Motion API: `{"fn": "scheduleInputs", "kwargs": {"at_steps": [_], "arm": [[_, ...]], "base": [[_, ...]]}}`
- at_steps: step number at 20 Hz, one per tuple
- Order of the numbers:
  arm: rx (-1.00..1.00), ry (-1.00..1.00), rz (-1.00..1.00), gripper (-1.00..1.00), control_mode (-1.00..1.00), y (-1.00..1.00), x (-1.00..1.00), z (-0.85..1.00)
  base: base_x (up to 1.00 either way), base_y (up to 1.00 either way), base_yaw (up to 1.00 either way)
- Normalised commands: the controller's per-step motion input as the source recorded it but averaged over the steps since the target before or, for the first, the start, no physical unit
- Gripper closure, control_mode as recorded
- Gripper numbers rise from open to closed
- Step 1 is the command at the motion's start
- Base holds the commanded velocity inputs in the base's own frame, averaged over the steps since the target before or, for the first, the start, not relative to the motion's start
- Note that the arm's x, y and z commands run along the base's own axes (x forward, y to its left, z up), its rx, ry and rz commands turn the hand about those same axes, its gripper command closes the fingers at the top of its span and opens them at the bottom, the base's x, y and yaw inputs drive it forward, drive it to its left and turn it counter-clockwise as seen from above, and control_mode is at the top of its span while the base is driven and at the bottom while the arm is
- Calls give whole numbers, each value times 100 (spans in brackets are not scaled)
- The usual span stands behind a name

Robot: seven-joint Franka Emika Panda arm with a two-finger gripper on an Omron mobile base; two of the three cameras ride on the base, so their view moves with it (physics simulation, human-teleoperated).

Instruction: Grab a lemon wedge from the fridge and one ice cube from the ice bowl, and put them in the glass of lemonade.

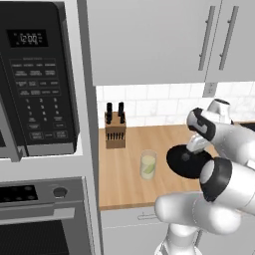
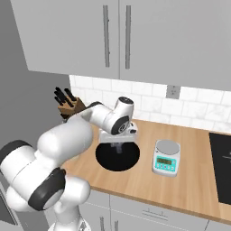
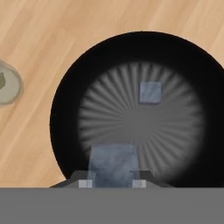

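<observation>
My gripper (image 3: 113,183) hangs over the ice bowl (image 3: 65,100), a wide black dish on the wooden counter. It is shut on an ice cube (image 3: 113,159), which looks large and close between the fingertips. A second ice cube (image 3: 150,92) lies on the bowl's floor. Left of the bowl stands the glass of lemonade (image 1: 148,164), with a small yellow-green lemon wedge (image 1: 148,170) inside it. In the base views the gripper (image 1: 187,157) (image 2: 118,146) points down just above the bowl (image 1: 172,159) (image 2: 108,160). The glass (image 3: 6,83) sits at the hand view's left edge. The fridge is out of view.
A wooden knife block (image 1: 115,130) (image 2: 70,106) stands behind the glass by the tiled wall. A small grey scale (image 2: 165,158) sits right of the bowl, a black cooktop (image 2: 221,167) further right. Microwave (image 1: 35,74) and oven (image 1: 40,219) fill the left; cabinets hang overhead.
</observation>
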Motion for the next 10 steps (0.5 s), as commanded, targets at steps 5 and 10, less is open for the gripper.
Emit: {"fn": "scheduleInputs", "kwargs": {"at_steps": [5,10], "arm": [[2,-2,2,100,-100,60,-28,34],[-4,0,0,100,-100,100,0,35]], "base": [[0,0,0],[0,0,0]]}}
